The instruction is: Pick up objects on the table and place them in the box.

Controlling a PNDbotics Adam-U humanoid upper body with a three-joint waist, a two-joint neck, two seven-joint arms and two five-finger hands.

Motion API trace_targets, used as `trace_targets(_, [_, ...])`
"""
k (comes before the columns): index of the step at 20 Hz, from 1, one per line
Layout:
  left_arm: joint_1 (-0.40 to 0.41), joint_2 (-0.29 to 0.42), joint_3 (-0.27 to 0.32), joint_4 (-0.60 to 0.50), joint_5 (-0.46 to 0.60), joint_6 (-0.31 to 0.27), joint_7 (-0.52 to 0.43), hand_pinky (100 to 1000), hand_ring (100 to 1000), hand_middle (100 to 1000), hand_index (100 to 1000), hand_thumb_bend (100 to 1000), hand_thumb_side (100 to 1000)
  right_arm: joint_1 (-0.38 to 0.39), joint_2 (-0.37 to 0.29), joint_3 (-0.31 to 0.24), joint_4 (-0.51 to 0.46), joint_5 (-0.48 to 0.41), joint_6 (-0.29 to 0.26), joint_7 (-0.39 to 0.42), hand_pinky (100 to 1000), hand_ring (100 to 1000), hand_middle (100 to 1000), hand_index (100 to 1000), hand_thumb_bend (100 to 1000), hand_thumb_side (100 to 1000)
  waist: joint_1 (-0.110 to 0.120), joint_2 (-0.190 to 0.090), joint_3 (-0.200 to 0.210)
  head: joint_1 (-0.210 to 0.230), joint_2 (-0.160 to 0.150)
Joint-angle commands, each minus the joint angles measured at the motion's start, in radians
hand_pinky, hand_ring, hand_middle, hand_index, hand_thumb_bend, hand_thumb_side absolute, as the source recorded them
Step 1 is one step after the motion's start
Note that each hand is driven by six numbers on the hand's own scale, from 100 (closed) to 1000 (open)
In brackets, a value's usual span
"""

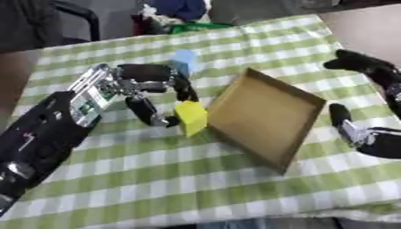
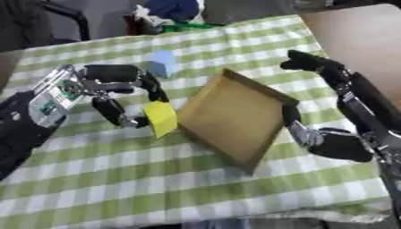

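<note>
While the left hand (image 1: 145, 87) curls its fingers (image 1: 185, 89) and thumb round the yellow block (image 1: 191, 117), pinching it betw. the two, the block sits right at the fingertips and just beside the near-left wall of the box (image 1: 294, 91), prob. touching or almost touching it. Can't tell if the block is lifted or resting on the table (image 1: 196, 179); it looks tilted, w/ its lower end pointing down toward the checked cloth, which suggests it's carried, not lying flat.

Box is a shallow brown cardboard tray, set cornerwise betw. the two hands, so either one can drop sth in w/o a long reach. The right hand (image 2: 333, 143) is at the box's far side from the left fingers: lower finger or thumb (image 2: 294, 123) in the air near the right corner, upper fingers (image 2: 309, 62) spread and held out over the cloth to the right of the box. Nothing pinched there; looks like it's waiting clear of the box, tho that's a guess.

A pale blue block (image 1: 185, 60) lies on the table beyond the left fingers, just behind the knuckles, apart from the box, untouched.

Judgement: mid-carry on 1st item; box interior looks bare, so task is early. Next move needs the block over the wall, then release. Risk: the block's edge catches the rim and nudges the box
</note>
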Motion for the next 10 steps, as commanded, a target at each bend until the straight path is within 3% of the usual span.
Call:
trace_targets(1, [-0.045, -0.038, 0.049, -0.004, -0.043, -0.350, -0.329, 723, 629, 581, 726, 257, 100, -0.018, -0.017, -0.010, -0.021, -0.007, -0.004, -0.003, 905, 871, 827, 1000, 100, 471, -0.009, -0.013, -0.003, 0.003, 0.005])
trace_targets(10, [-0.091, -0.272, 0.067, 0.068, -0.255, -0.350, -0.236, 749, 672, 623, 770, 307, 109, -0.039, -0.018, -0.003, -0.021, -0.018, -0.013, 0.001, 904, 872, 830, 1000, 100, 460, -0.018, -0.006, -0.028, 0.025, -0.003])
